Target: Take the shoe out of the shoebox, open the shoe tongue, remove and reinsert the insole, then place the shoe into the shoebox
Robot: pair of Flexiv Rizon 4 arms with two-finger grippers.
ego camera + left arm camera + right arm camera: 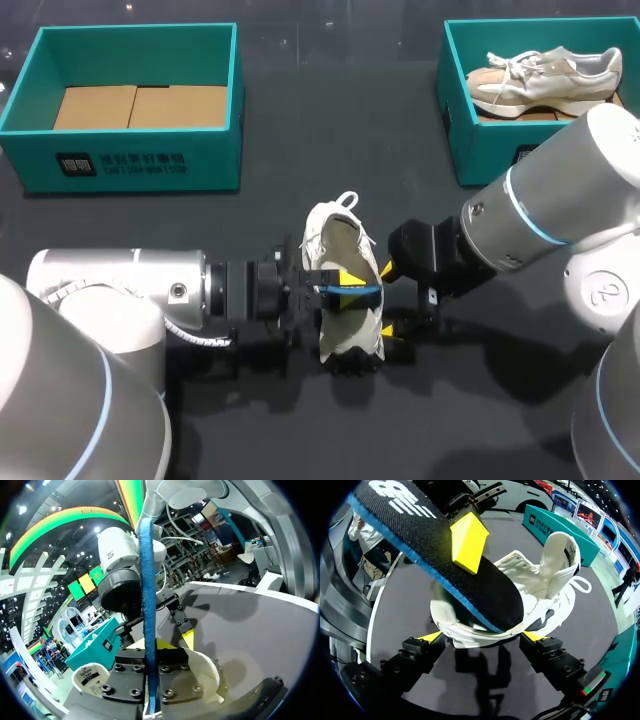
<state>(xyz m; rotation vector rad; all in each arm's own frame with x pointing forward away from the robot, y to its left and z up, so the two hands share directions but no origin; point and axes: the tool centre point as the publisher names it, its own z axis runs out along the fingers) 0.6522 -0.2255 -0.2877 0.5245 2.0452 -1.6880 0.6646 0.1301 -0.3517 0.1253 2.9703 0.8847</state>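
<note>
Black insole point(485, 595), clenched in left end effector point(350, 286), should track straight along shoe point(540, 580) gripped by right end effector point(484, 637).

White shoe point(335, 240) mid-table between 2 grippers. The left gripper point(346, 285) pinches a blue-edged insole point(352, 291) over it; the right gripper point(391, 301) flanks its right side. Behind: empty-looking left shoebox point(140, 160), right shoebox point(480, 150) holding second shoe point(545, 78).

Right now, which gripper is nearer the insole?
Left. The left gripper is shut on the insole. The right gripper clamps the shoe by its sides, with its fingers off the insole.
</note>
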